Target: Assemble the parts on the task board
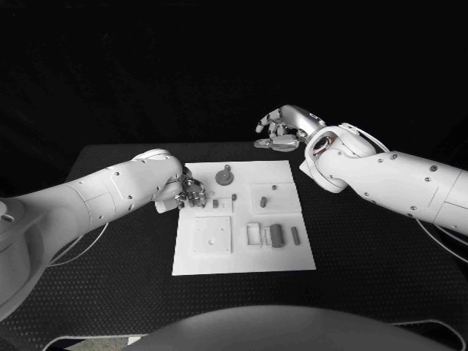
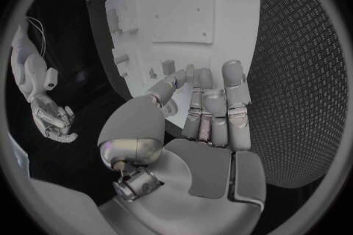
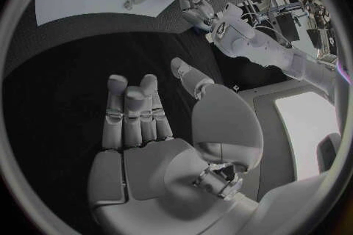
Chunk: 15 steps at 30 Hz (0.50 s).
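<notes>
Several small grey parts (image 1: 276, 235) lie on the flat white task board (image 1: 245, 263) in the middle of the black desk (image 1: 382, 248); a round grey part (image 1: 226, 177) sits near the board's far edge. The silver left hand (image 1: 190, 193) is at the board's left edge, its fingers (image 2: 234, 91) straight and close together, their tips just over the white plate, seemingly holding a small part. The silver right hand (image 1: 284, 127) hangs above the desk beyond the board's far edge, fingers (image 3: 132, 111) loosely extended and empty.

White screw-dotted arms (image 1: 97, 194), silver hands (image 1: 284, 126), seemingly thin cables.
</notes>
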Tool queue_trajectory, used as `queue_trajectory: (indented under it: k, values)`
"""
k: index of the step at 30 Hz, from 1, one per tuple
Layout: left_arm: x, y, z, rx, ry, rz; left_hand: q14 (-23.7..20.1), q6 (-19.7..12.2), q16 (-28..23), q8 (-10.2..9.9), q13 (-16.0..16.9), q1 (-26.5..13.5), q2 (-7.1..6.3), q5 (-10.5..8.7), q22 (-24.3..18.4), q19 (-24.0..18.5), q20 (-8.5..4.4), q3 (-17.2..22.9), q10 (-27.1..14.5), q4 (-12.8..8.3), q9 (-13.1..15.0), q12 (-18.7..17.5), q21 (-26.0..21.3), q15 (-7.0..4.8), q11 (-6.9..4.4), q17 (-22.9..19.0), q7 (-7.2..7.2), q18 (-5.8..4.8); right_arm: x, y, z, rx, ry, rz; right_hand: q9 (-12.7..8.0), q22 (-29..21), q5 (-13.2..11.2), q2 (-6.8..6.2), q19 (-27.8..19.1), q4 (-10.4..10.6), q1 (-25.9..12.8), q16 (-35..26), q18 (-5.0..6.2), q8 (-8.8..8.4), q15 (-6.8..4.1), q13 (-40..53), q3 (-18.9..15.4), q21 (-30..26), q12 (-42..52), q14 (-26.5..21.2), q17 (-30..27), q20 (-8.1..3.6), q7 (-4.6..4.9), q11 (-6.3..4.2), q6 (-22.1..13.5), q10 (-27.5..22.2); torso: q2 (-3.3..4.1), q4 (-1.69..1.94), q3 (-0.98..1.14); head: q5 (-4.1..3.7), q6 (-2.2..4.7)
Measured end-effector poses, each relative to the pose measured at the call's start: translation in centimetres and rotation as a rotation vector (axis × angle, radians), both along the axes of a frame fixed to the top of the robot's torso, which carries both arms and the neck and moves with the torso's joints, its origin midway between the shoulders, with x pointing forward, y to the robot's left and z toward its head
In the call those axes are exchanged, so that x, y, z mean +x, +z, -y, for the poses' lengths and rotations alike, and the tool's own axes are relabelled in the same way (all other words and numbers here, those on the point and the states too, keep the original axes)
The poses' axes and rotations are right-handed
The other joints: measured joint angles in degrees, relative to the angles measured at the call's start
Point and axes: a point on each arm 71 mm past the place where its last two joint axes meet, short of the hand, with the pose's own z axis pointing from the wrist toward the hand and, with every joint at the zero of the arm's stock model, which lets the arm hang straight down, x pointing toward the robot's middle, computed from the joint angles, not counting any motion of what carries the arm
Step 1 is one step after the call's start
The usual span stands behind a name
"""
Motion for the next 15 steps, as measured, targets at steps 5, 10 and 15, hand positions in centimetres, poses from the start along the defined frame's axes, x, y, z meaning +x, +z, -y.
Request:
queue_trajectory:
  k: [5, 10, 15]
  values:
    - [-0.02, -0.28, -0.11, 0.004, 0.005, -0.003, 0.00, 0.00, 0.00, 0.00, 0.00, 0.00, 0.00, -0.12, 0.00, 0.00, 0.01, -0.05, 0.00, 0.05, 0.00, 0.17, 0.00, 0.00, 0.00, 0.00, 0.00, 0.00, 0.00, 0.00, 0.01, 0.001, -0.001, -0.001, 0.00, 0.00, 0.00, 0.00, 0.00, 0.00, 0.00, 0.00, 0.00, 0.00, 0.00, 0.00, 0.00, 0.00, 0.00, 0.00, -0.05, 0.00, 0.01, 0.00, -0.01, 0.00, 0.00, -0.01, 0.00, 0.07, 0.00]
    - [-0.04, -0.34, -0.10, 0.004, 0.004, -0.004, 0.00, 0.00, 0.00, 0.00, 0.00, 0.00, 0.00, -0.12, -0.01, 0.00, 0.01, -0.05, -0.01, 0.06, 0.01, 0.17, 0.00, 0.00, -0.01, 0.00, 0.00, 0.00, 0.01, -0.02, 0.02, 0.002, -0.001, -0.002, 0.00, 0.00, 0.00, 0.00, -0.08, 0.00, 0.00, 0.00, 0.00, 0.00, 0.00, 0.01, 0.00, 0.00, 0.00, 0.00, -0.05, 0.08, 0.08, 0.00, -0.09, 0.00, 0.01, -0.01, -0.02, 0.01, 0.00]
    - [-0.04, -0.33, -0.11, 0.005, 0.002, -0.005, 0.00, 0.00, 0.00, 0.00, 0.00, 0.00, 0.00, 0.03, -0.01, -0.01, 0.02, -0.06, -0.01, 0.07, 0.02, 0.17, 0.00, 0.00, -0.01, 0.00, 0.00, 0.00, 0.02, -0.02, 0.03, 0.002, -0.002, -0.003, 0.01, 0.00, 0.00, 0.00, -0.09, 0.00, 0.00, 0.00, 0.00, 0.00, 0.00, 0.01, 0.00, 0.00, 0.00, 0.00, -0.04, 0.09, 0.09, 0.00, -0.11, 0.00, 0.01, -0.01, -0.04, -0.04, 0.00]
